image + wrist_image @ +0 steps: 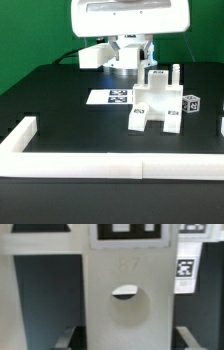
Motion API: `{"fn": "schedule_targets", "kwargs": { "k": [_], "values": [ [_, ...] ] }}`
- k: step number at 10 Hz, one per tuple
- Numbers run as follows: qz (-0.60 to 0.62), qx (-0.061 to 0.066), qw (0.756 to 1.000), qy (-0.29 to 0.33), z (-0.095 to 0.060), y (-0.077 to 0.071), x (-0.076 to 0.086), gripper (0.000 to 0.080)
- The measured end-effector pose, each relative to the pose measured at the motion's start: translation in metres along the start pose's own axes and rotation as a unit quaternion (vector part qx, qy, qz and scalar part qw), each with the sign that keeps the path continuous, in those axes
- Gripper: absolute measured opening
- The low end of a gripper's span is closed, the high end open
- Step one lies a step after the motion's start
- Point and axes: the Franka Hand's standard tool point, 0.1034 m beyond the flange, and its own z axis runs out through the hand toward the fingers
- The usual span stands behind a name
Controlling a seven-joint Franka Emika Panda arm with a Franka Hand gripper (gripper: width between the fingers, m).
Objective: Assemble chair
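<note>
Black surface (50, 100) carries your part-built chair (158, 100) beside the marker board (110, 97); the pincer (125, 338) straddles a white upright (125, 263), clamped or not you cannot tell, seemingly mid-fitting, so align squarely next.

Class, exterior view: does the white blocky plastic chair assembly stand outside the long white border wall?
No: the chair assembly stands on the black table, on the arm's side of the border wall.

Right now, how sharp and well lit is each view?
Wrist view: blurred close-up, the white plastic chair frame soft, its black-and-white square tag smeared at the edges. Exterior view: evenly lit and sharper, the white chair parts bright against the black table.
</note>
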Motion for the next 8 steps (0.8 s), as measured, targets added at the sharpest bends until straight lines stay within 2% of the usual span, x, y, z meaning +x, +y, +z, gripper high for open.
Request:
{"fn": "schedule_targets", "kwargs": {
  "k": [1, 2, 4, 7, 8],
  "values": [
    [0.018, 0.001, 1.000, -0.001, -0.002, -0.024, -0.002, 0.0288],
    [0.013, 0.001, 1.000, 0.002, -0.002, -0.035, 0.002, 0.0288],
    [0.011, 0.000, 1.000, 0.000, 0.001, -0.030, 0.002, 0.0288],
    [0.010, -0.001, 1.000, -0.001, 0.002, -0.031, 0.000, 0.0288],
    [0.006, -0.002, 1.000, -0.002, 0.006, -0.040, -0.008, 0.0288]
  ]
}}
